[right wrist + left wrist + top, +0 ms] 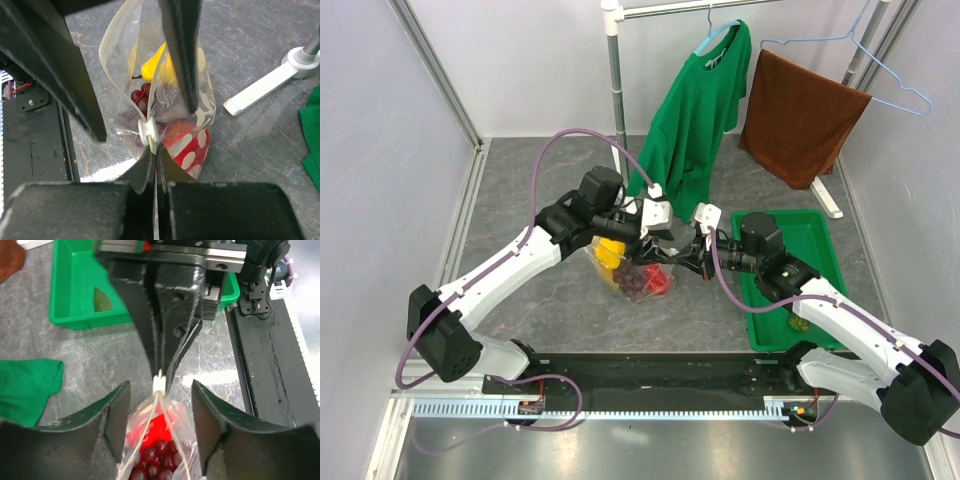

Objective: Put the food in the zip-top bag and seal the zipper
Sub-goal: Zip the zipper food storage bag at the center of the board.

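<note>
The zip-top bag is held up off the grey table, with the food inside it: a yellow mango, dark grapes and a red pepper. The zipper still gapes along most of the mouth, and its white slider sits at the end nearest the right gripper. My right gripper is shut on the zipper strip just behind the slider. My left gripper is open, with one finger on each side of the bag's mouth and the grapes below it.
A green tray lies at the right, under my right arm, with a small yellowish piece in it. A green shirt and a brown towel hang at the back. The rack's white foot lies beside the bag.
</note>
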`<act>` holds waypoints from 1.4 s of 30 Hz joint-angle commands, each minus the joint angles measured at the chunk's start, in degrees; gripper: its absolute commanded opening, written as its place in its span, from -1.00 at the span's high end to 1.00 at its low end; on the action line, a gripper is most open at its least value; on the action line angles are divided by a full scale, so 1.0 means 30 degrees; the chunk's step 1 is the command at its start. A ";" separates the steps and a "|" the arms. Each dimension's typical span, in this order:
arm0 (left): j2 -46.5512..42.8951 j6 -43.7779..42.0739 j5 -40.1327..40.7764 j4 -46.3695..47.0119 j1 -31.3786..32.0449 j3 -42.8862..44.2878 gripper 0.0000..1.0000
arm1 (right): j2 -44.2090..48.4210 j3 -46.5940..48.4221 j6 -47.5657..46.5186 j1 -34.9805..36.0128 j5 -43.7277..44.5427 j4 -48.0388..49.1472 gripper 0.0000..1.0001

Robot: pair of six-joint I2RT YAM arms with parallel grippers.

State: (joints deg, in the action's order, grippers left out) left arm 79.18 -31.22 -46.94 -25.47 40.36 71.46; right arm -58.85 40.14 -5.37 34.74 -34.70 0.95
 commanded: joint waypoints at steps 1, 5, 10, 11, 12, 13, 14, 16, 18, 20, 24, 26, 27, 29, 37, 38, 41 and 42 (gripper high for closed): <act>0.0296 0.0300 0.0001 0.0845 0.0492 0.0203 -0.09 | 0.0485 -0.0079 -0.0058 -0.0037 -0.0299 0.1411 1.00; 0.0473 0.0184 0.0410 0.0904 0.0492 0.0086 0.09 | 0.0573 -0.0109 -0.0057 -0.0008 -0.0416 0.1616 1.00; 0.0386 -0.0255 0.0587 0.0758 0.0463 -0.0148 0.49 | 0.0632 -0.0138 0.0002 -0.0008 -0.0387 0.1587 1.00; 0.0327 -0.0460 0.0558 0.0322 0.0434 -0.0294 0.55 | 0.0690 -0.0167 -0.0027 -0.0008 -0.0445 0.1558 1.00; 0.0239 -0.0897 0.0674 0.0115 0.0376 -0.0382 0.59 | 0.0749 -0.0225 -0.0057 -0.0008 -0.0446 0.1558 1.00; 0.0181 -0.1017 0.0733 -0.0003 0.0288 -0.0499 0.60 | 0.0836 -0.0284 -0.0115 -0.0008 -0.0446 0.1558 1.00; 0.0122 -0.1105 0.0705 -0.0353 -0.0061 -0.0703 0.60 | 0.0924 -0.0371 -0.0174 -0.0008 -0.0504 0.1529 1.00; 0.0092 -0.1340 0.0676 -0.0648 -0.0733 -0.0793 0.62 | 0.1100 -0.0460 -0.0262 -0.0009 -0.0475 0.1470 1.00; -0.0053 -0.1486 0.0325 -0.0999 -0.1292 -0.0851 0.66 | 0.1159 -0.0460 -0.0436 -0.0008 -0.0446 0.1238 1.00; -0.0259 -0.1457 -0.0055 -0.1118 -0.2025 -0.0910 0.69 | 0.1218 -0.0489 -0.0496 -0.0008 -0.0417 0.1119 1.00; -0.0728 -0.2159 -0.0291 -0.1848 -0.2817 -0.0940 0.72 | 0.1393 -0.0578 -0.0672 -0.0009 -0.0445 0.0915 1.00; -0.1020 -0.2859 -0.0408 -0.2638 -0.3373 -0.0969 0.72 | 0.1452 -0.0577 -0.0789 -0.0009 -0.0329 0.0855 1.00; -0.1050 -0.3096 -0.0409 -0.2873 -0.3578 -0.0998 0.73 | 0.1482 -0.0577 -0.0848 -0.0037 -0.0271 0.0768 1.00; -0.1285 -0.3710 -0.0554 -0.3547 -0.4280 -0.1086 0.73 | 0.1540 -0.0636 -0.0936 -0.0067 -0.0299 0.0708 1.00; -0.1607 -0.6172 -0.0614 -0.5774 -0.7558 -0.0969 0.74 | 0.1658 -0.0461 -0.1288 -0.0505 0.0433 0.0065 1.00; -0.1636 -0.6523 -0.0643 -0.6153 -0.7912 -0.0969 0.74 | 0.1658 -0.0431 -0.1259 -0.0564 0.0665 0.0006 1.00; -0.1694 -0.7605 -0.0614 -0.7207 -0.9202 -0.0969 0.74 | 0.1628 -0.0343 -0.1171 -0.0945 0.0813 -0.0053 1.00; -0.1724 -0.7842 -0.0614 -0.7444 -0.9495 -0.0998 0.74 | 0.1657 -0.0343 -0.1112 -0.1120 0.0843 -0.0082 1.00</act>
State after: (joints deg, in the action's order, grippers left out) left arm 75.88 -47.22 -50.17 -42.76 16.45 68.34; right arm -55.33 38.50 -8.16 33.01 -33.10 1.13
